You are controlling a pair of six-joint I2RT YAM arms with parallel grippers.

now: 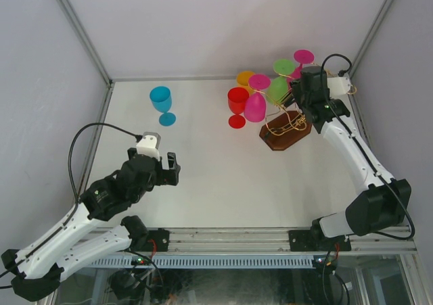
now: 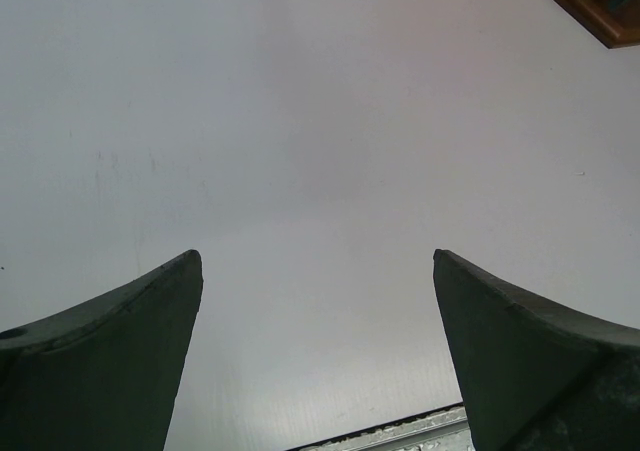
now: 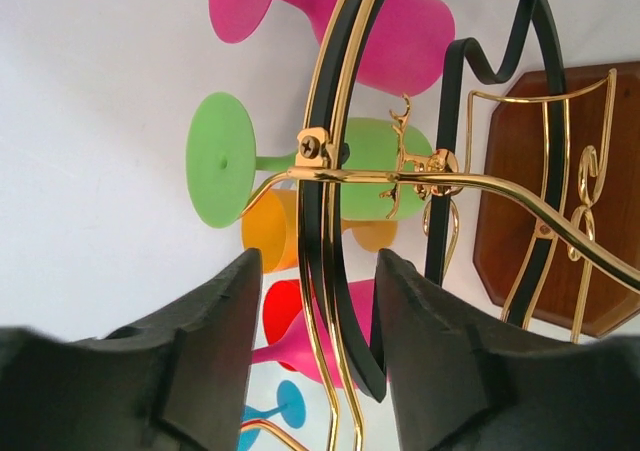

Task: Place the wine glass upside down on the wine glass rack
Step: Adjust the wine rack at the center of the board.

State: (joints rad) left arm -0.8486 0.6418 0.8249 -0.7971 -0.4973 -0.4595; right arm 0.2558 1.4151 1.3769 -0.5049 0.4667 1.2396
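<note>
The wine glass rack (image 1: 287,136), gold wire with a black loop (image 3: 335,91) on a brown wooden base (image 3: 520,171), stands at the back right. Pink (image 1: 256,106), green (image 1: 277,88) and another pink wine glass (image 1: 303,57) hang on it foot-up. An orange glass (image 1: 245,78) sits behind them. A red glass (image 1: 237,102) and a blue glass (image 1: 161,101) stand upright on the table. My right gripper (image 1: 301,109) (image 3: 318,261) is open, its fingers either side of the black loop and gold wire, holding no glass. My left gripper (image 1: 172,168) (image 2: 315,256) is open over bare table.
The white table (image 1: 223,183) is walled in by grey panels with metal posts at the back corners. The right arm (image 1: 352,149) slants along the right side to the rack. An aluminium rail (image 1: 223,241) runs along the near edge.
</note>
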